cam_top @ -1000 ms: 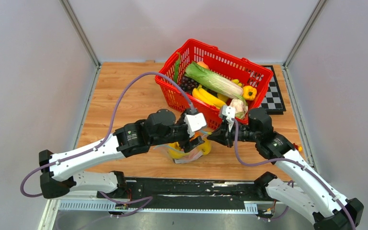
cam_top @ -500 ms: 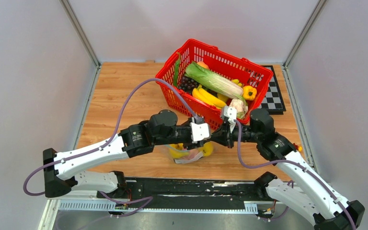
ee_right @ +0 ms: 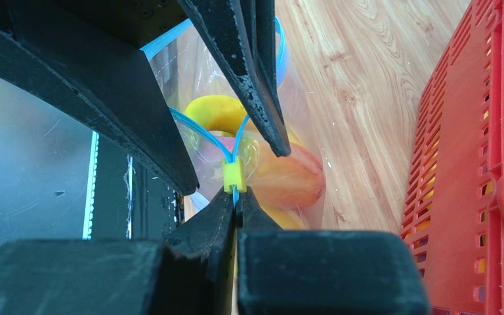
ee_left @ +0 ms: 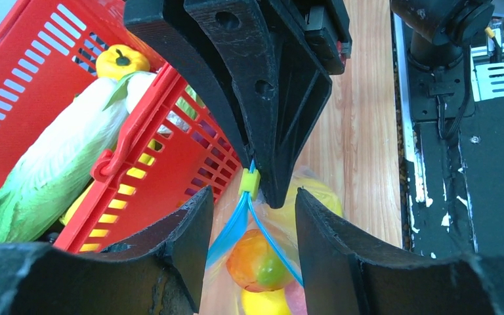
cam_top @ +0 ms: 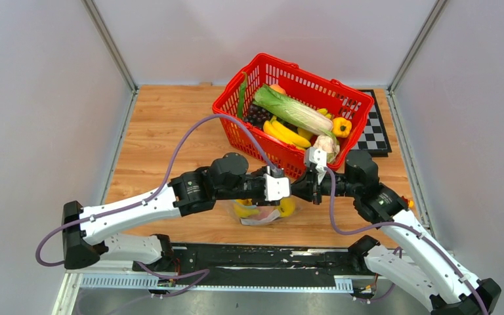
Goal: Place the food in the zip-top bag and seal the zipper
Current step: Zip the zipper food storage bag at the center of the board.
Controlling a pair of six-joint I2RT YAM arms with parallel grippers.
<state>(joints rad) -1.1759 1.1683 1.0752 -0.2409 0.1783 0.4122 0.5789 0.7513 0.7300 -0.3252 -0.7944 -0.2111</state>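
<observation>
- Right wrist view: right gripper [ee_right: 235,194] clenched on the zipper [ee_right: 197,131], right at its yellow slider [ee_right: 233,176].
- I see left gripper [ee_left: 252,197] fingers apart, straddling the zipper, not touching it.
- I read the bag [cam_top: 262,216], food [ee_left: 254,261] inside, just beside the basket [cam_top: 236,134], on its near side.

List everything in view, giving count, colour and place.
table: one, light wood, under everything
basket: one, red, far middle
cabbage: one, green-white, in basket
bananas: one bunch, yellow, in basket
pepper: one, yellow, in basket
chessboard: one, black-white, behind basket, right
bag: one, clear, table's near middle
fruit: several, yellow and pink, inside bag
zipper: one, blue, yellow slider, bag's top
left gripper: one, black, open around zipper
right gripper: one, black, shut on zipper
</observation>
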